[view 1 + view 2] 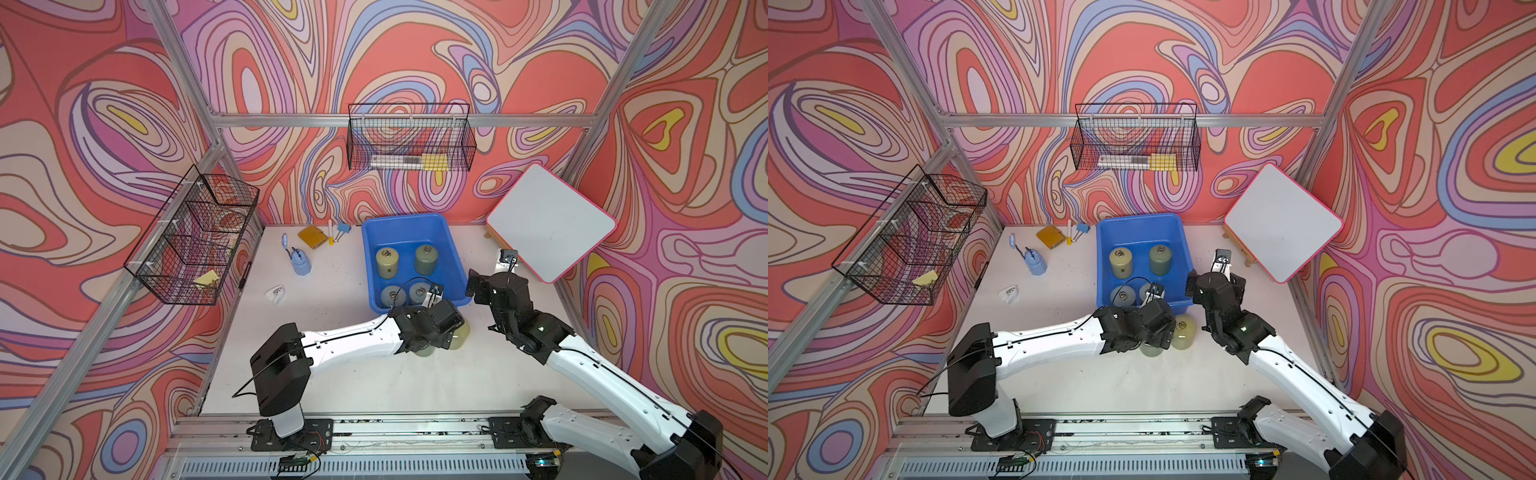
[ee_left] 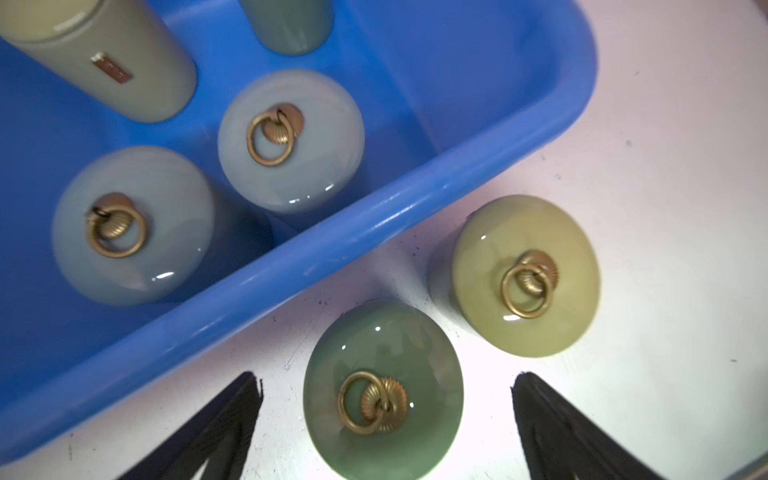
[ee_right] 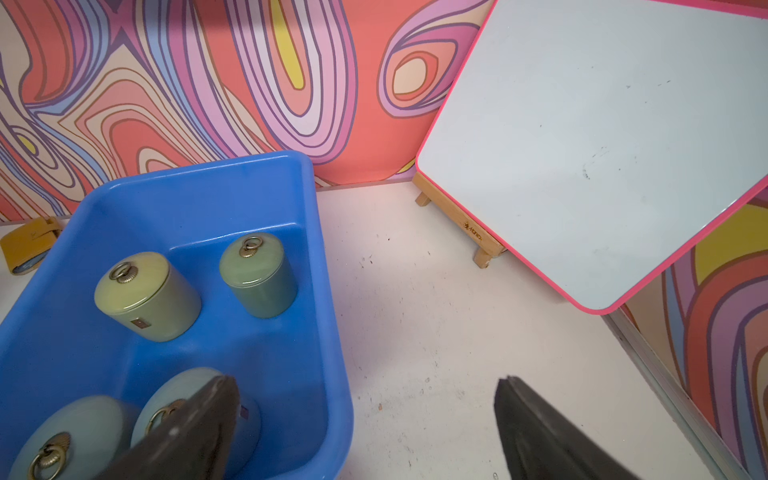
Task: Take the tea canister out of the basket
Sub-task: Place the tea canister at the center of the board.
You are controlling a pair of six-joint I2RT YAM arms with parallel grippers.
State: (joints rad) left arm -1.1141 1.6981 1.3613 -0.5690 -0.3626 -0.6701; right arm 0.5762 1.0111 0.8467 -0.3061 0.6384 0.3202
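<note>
The blue basket (image 1: 405, 219) stands at the back middle of the table and holds several lidded tea canisters (image 1: 387, 262) with brass ring pulls. Two more canisters stand on the table just in front of its near rim, a green one (image 2: 384, 399) and a yellow-green one (image 2: 525, 276). My left gripper (image 2: 386, 378) is open and straddles the green canister, with a gap of table showing on each side of it. The wrist hides most of that canister (image 1: 1152, 350) in both top views. My right gripper (image 3: 365, 384) is open and empty above the basket's near right corner (image 3: 332, 399).
A pink-edged whiteboard (image 1: 550, 222) leans on a wooden easel at the back right. Black wire baskets hang on the back wall (image 1: 409, 139) and the left wall (image 1: 195, 237). A small blue bottle (image 1: 300, 264), a yellow pouch (image 1: 312, 237) and a white clip (image 1: 276, 293) lie left of the basket.
</note>
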